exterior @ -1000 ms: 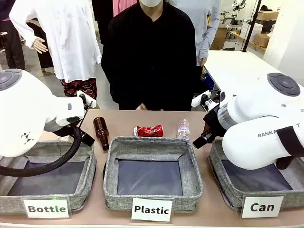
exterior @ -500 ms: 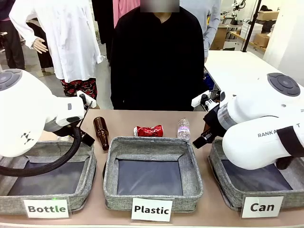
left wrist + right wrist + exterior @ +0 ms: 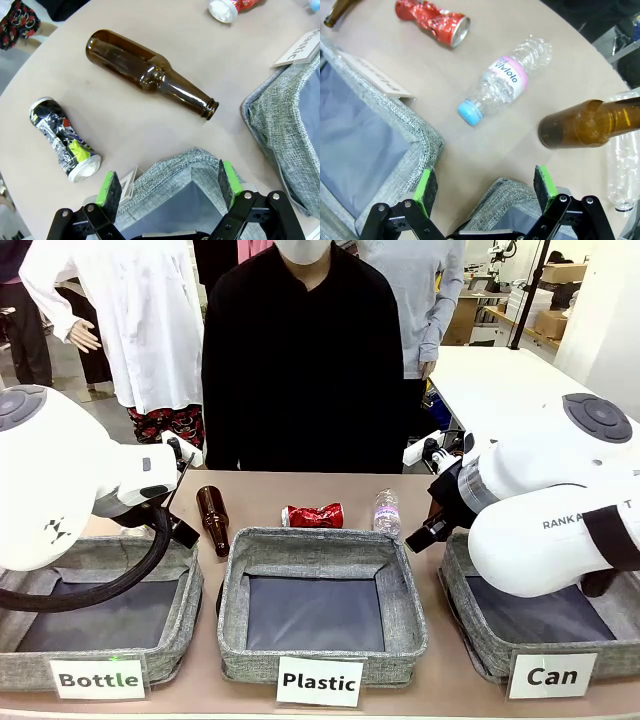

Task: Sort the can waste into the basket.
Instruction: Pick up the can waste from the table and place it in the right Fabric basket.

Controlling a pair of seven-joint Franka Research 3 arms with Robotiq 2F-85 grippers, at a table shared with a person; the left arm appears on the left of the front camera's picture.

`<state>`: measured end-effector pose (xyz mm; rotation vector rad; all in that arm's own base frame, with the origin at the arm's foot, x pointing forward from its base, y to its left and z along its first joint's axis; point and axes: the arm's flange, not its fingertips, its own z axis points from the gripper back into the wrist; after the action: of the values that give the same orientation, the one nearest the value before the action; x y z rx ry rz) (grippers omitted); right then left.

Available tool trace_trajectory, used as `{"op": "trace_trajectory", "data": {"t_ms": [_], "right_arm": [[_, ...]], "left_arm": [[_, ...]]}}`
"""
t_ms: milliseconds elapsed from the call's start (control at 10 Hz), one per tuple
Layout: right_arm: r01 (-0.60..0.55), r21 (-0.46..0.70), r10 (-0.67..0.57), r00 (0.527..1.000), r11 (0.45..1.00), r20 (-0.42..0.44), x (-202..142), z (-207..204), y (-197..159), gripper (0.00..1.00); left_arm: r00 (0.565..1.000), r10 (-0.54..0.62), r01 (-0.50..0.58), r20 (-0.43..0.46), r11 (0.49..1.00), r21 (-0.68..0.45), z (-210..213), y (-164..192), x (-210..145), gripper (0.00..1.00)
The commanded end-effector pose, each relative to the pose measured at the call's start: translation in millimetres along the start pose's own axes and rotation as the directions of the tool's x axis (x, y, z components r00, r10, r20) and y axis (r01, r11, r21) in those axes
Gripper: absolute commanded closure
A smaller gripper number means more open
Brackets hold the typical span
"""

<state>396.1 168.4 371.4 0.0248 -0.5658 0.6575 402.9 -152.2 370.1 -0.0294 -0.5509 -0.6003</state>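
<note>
**Count and layout, both claws spread and empty**

Cans: two. The crushed red can (image 3: 432,20) lies on its side far ahead of the right claw (image 3: 485,184), off to its left-hand finger's side, open end toward the claw. The dark printed can (image 3: 62,137), dented, silver top nearest, lies just ahead of the left claw (image 3: 169,181), outside its left-hand finger.

Brown glass bottles: two. One (image 3: 145,72) lies smooth and whole ahead of the left claw, neck angled toward its right-hand finger. The other (image 3: 590,129) shows side-on ahead of the right claw's right-hand finger.

Clear plastic bottles: two, both ribbed. One, with a pink label and blue cap (image 3: 505,85), lies straight ahead of the right claw. The second (image 3: 622,175) lies at the far right of that view.

Baskets: three, grey woven fabric with dark bases. They are Bottle (image 3: 185,615), Plastic (image 3: 320,540) and the Can basket (image 3: 472,625), which lies under the right arm. The grey corner below the right claw is probably its rim.

Both claws are spread wide, with nothing between the green pads.

Edges and room: the dark can sits near the table's (image 3: 260,490) rounded edge. Bare tan tabletop separates it from the brown bottle, and more lies open between the right claw and the capped bottle.
</note>
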Motion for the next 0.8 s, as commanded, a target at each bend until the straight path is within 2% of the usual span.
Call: {"op": "trace_trajectory", "data": {"t_ms": [0, 300, 400, 500, 600, 700], "right_arm": [[0.0, 0.0, 0.0, 1.0, 1.0, 0.0, 0.0, 0.0, -0.1, 0.0], [0.0, 0.0, 0.0, 1.0, 1.0, 0.0, 0.0, 0.0, 0.0, 0.0], [-0.015, -0.011, 0.015, 1.0, 1.0, -0.013, 8.8, 15.2, -0.2, 0.0], [-0.012, 0.03, 0.013, 1.0, 0.999, -0.017, 18.0, 36.5, -1.4, 0.0], [0.017, 0.055, -0.015, 0.999, 0.998, -0.034, 27.8, 70.9, -2.4, 0.0], [0.101, 0.101, -0.099, 0.995, 0.99, -0.027, 34.8, 109.1, -2.5, 0.0]], "left_arm": [[1.0, 0.0, 0.0, 0.0, 1.0, 0.0, 0.1, 0.0, 0.0, 0.0], [1.0, 0.0, 0.0, 0.0, 1.0, 0.0, 0.1, 0.0, 0.0, 0.0], [1.0, 0.0, 0.0, 0.0, 1.0, 0.0, 0.0, 0.0, 0.0, 0.0], [0.999, -0.01, 0.014, 0.049, 0.996, -0.084, 27.6, 0.8, -2.3, 0.0], [0.997, 0.061, -0.052, 0.041, 0.98, -0.193, 70.1, 3.7, -5.9, 0.0], [0.986, 0.155, -0.139, 0.054, 0.963, -0.229, 111.2, 7.5, -11.5, 0.0]]}}
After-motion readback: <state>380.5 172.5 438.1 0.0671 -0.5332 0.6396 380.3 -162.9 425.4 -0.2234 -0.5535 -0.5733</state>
